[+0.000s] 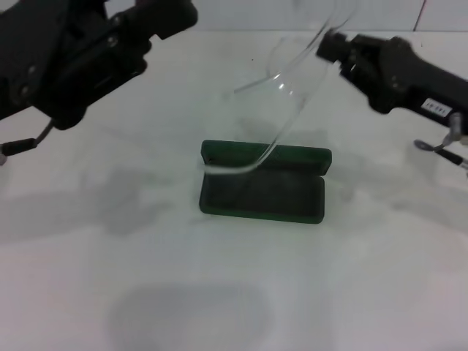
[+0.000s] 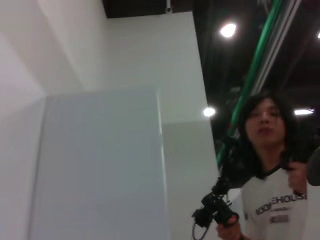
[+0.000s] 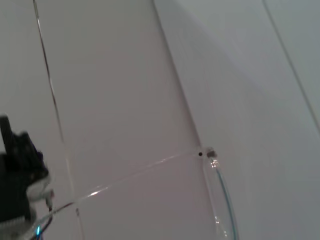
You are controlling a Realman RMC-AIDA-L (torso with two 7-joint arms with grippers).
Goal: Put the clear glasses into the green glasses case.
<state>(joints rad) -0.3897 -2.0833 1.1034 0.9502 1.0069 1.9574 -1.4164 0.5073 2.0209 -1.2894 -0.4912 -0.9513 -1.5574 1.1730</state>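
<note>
The green glasses case (image 1: pixel 281 196) lies open in the middle of the white table, its lid (image 1: pixel 300 156) folded back on the far side. The clear glasses (image 1: pixel 291 82) hang tilted in the air above and behind it. One thin clear arm (image 1: pixel 245 165) reaches down over the case's far-left part; I cannot tell whether it touches. My right gripper (image 1: pixel 330 45) comes in from the upper right and is shut on the glasses' upper end. The right wrist view shows the glasses' hinge (image 3: pixel 210 152) and curved lens edge (image 3: pixel 224 197). My left gripper (image 1: pixel 174 17) is raised at the upper left, away from the case.
The white table (image 1: pixel 146 278) spreads around the case. A thin cable and metal clip (image 1: pixel 439 148) hang off the right arm. In the left wrist view a person (image 2: pixel 272 200) stands holding a black device (image 2: pixel 215 212) beside white wall panels.
</note>
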